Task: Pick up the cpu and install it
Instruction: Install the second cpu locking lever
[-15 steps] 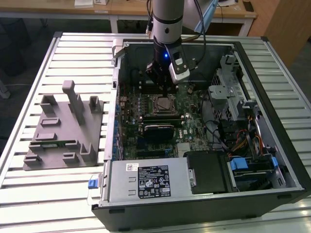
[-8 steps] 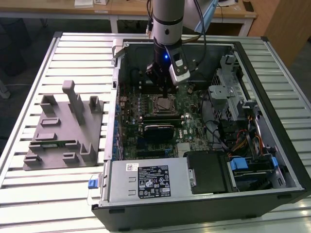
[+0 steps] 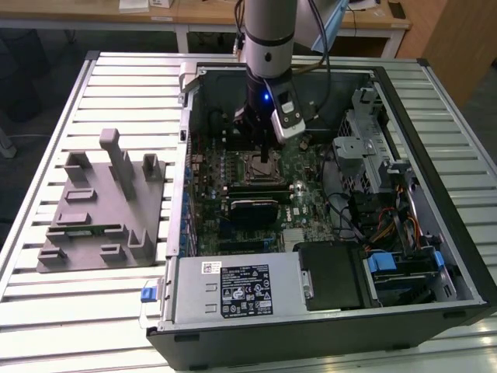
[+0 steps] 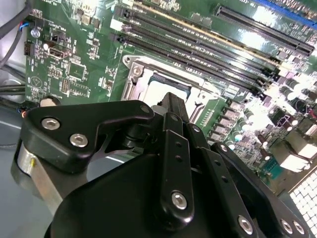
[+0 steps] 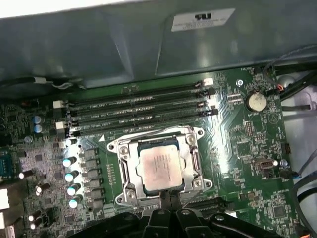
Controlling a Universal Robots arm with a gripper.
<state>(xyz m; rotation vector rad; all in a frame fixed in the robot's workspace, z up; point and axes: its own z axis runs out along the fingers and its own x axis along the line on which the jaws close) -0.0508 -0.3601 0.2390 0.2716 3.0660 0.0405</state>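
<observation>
The cpu (image 5: pixel 161 168), a flat square chip with a pale silvery top, lies flat inside the metal-framed socket (image 5: pixel 124 166) on the green motherboard. My gripper (image 5: pixel 168 196) hangs just over the chip's edge, its two black fingers pressed together with nothing between them. In the second wrist view the gripper (image 4: pixel 171 101) tip sits right above the cpu (image 4: pixel 157 89), which is partly hidden behind it. In the exterior view the gripper (image 3: pixel 264 155) reaches down into the open computer case onto the socket (image 3: pixel 260 166).
Memory slots (image 5: pixel 138 111) run beside the socket, with capacitors (image 5: pixel 69 173) on another side. The case walls (image 3: pixel 186 155), drive cage (image 3: pixel 373 155) and power supply (image 3: pixel 233 291) surround the board. A grey holder block (image 3: pixel 101 210) with upright posts stands on the slatted table at the exterior view's left.
</observation>
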